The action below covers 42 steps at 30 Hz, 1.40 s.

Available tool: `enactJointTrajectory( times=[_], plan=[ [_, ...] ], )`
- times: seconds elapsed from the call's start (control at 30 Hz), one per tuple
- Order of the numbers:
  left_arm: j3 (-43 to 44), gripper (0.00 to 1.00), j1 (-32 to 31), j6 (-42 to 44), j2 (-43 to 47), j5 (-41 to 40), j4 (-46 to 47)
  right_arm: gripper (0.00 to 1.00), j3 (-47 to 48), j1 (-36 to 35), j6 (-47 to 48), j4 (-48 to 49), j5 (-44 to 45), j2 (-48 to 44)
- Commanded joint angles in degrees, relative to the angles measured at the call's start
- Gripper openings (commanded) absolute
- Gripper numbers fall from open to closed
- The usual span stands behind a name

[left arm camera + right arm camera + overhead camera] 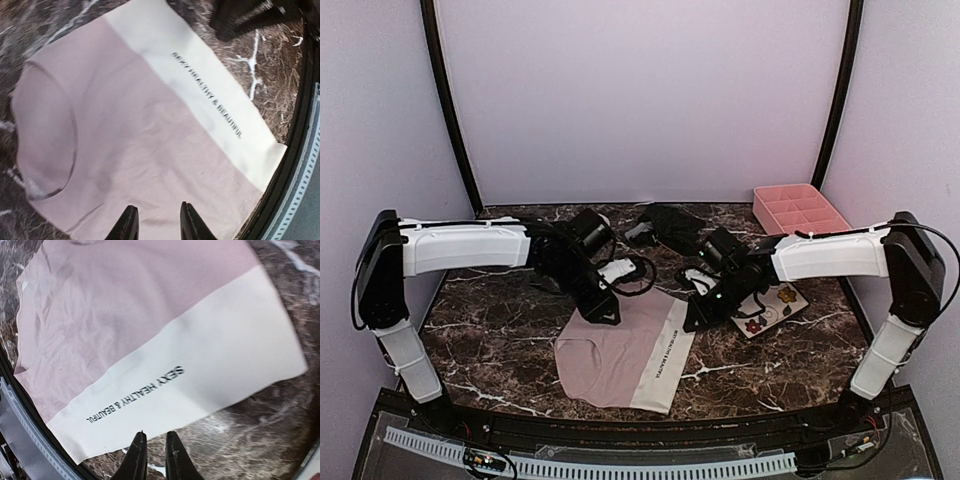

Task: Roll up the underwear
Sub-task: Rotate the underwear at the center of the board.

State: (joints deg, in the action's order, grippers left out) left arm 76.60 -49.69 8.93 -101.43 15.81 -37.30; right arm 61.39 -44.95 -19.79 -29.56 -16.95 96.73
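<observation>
The pale pink and white underwear (618,352) lies spread flat at the table's middle, its white printed waistband (665,352) on the right. It fills the left wrist view (140,130) and the right wrist view (130,315). My left gripper (601,312) hangs over its far part, open and empty, fingers (129,225) just above the pink cloth. My right gripper (697,318) hovers at the waistband's far right corner, jaws narrowly open and empty, fingertips (138,452) over the waistband's edge. The black underwear (672,226) lies crumpled at the back.
A flowered white square plate (782,306) lies right of the right gripper. A pink compartment tray (800,208) stands at the back right. The table is dark marble (490,340). The right gripper also shows in the left wrist view (245,17).
</observation>
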Motion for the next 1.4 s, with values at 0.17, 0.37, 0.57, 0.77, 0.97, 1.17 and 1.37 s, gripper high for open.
enactJointTrajectory(
  times=[0.17, 0.37, 0.57, 0.77, 0.97, 1.17, 1.37],
  plan=[
    [-12.13, 0.31, 0.84, 0.43, 10.08, -5.01, 0.26, 0.12, 2.17, -2.72, -0.95, 3.24, 4.49, 9.97],
    [-16.34, 0.3, -1.44, 1.19, 11.46, -5.67, 2.6, 0.08, 6.96, 1.49, 3.94, 1.37, 7.51, 16.76],
    [-15.29, 0.28, -8.84, 1.95, 4.48, -7.23, 3.42, 0.09, 15.97, 5.48, 8.86, -1.76, 6.73, 18.24],
    [-10.1, 0.23, -14.52, 0.22, -5.37, -4.51, 3.37, 0.11, 14.66, 6.11, 8.42, -3.45, 4.98, 11.19],
    [1.31, 0.17, -20.47, -0.14, -14.29, 4.49, 3.11, 0.13, 7.83, 8.34, 7.0, -5.45, 5.23, -0.27],
    [18.17, 0.16, -23.79, 0.76, -24.37, 11.4, 2.5, 0.14, 1.46, 10.33, 7.49, -8.57, 5.35, -7.72],
    [17.97, 0.28, -23.16, 0.07, -19.56, 9.16, -4.87, 0.14, -3.97, 10.25, 7.39, -6.41, 0.47, -11.04]
  ],
)
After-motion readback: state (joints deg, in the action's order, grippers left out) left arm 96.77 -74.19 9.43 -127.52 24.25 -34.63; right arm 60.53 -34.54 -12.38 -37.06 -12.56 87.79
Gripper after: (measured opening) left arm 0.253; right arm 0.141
